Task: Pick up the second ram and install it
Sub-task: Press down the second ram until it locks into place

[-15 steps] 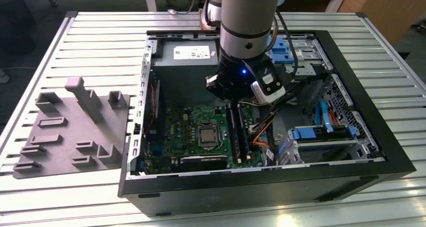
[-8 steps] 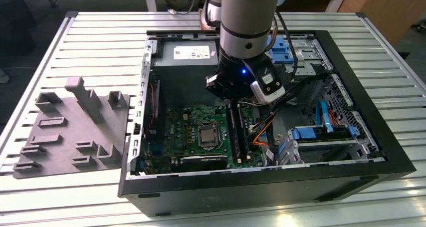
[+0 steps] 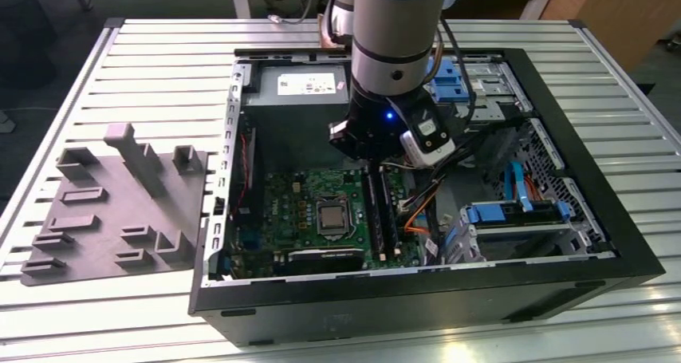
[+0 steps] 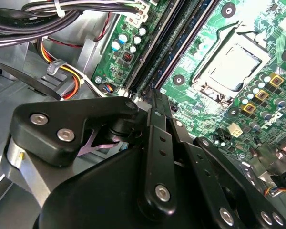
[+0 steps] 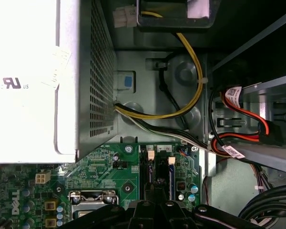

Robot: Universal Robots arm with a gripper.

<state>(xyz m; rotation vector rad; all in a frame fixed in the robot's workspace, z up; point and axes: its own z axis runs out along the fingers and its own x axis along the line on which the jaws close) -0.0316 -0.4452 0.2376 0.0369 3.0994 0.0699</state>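
Exterior view, tool (image 3: 375, 167) over mobo (image 3: 319, 211) RAM slots (image 3: 381, 211).

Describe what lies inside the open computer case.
Inside the computer case: a green motherboard, processor socket, cables and blue brackets. The arm's pincer covers part of the memory slots.

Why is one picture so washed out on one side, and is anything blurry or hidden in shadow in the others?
In the first wrist view, the power supply glares to near white, while the motherboard below stays readable. In the second wrist view, the end effector looms dark and soft up close; the CPU socket is sharp. In the exterior view, the arm shades the RAM slots.
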